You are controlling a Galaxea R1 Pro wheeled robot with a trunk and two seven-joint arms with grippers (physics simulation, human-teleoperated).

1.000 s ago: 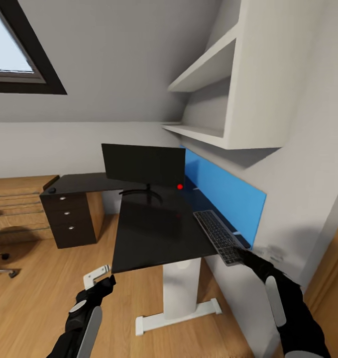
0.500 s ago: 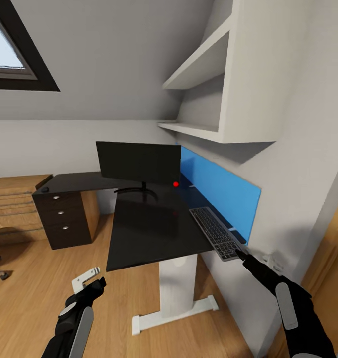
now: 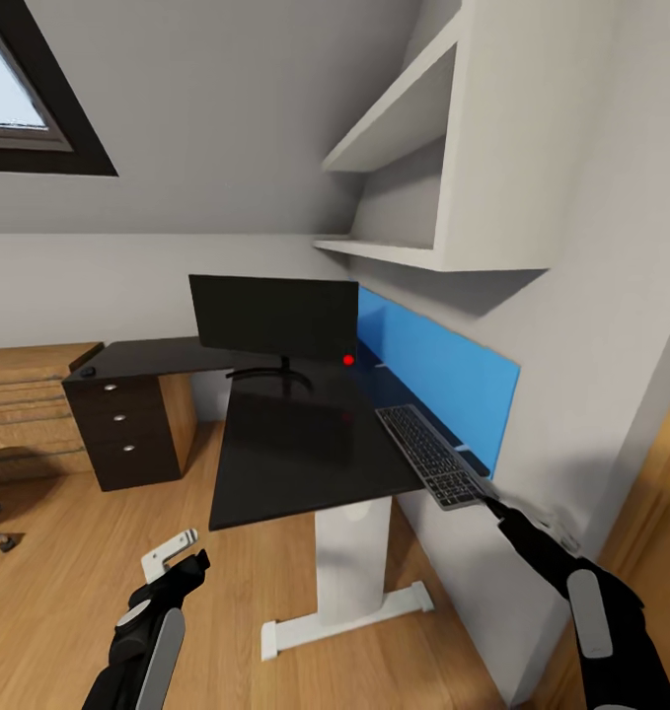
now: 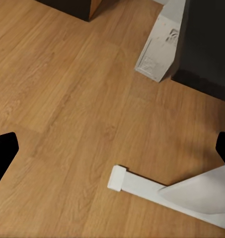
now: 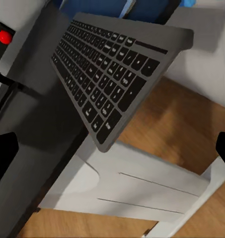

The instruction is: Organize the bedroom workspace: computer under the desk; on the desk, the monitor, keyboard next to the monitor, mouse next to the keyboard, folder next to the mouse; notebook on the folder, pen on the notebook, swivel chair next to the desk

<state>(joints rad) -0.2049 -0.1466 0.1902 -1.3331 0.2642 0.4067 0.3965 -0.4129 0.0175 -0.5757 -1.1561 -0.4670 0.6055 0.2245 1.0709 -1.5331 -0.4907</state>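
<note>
Bedroom counter (image 3: pixel 305 454): monitor (image 3: pixel 273 318) placed; keyboard (image 3: pixel 435 458) overhanging edge; our right fingers (image 3: pixel 491 504) at it, grip unclear; left fingers (image 3: pixel 172 552) apart, empty; mouse, folder pending.

A light wooden drawer chest (image 3: pixel 24 409) stood against the pale wall at the far left, on the warm plank floor (image 3: pixel 68 562). White wall shelves (image 3: pixel 413 187) hung above, under the sloping grey ceiling. A dark-framed skylight window (image 3: pixel 24 108) sat at the upper left. A small red dot (image 3: pixel 348 360) glowed below the shelves.
</note>
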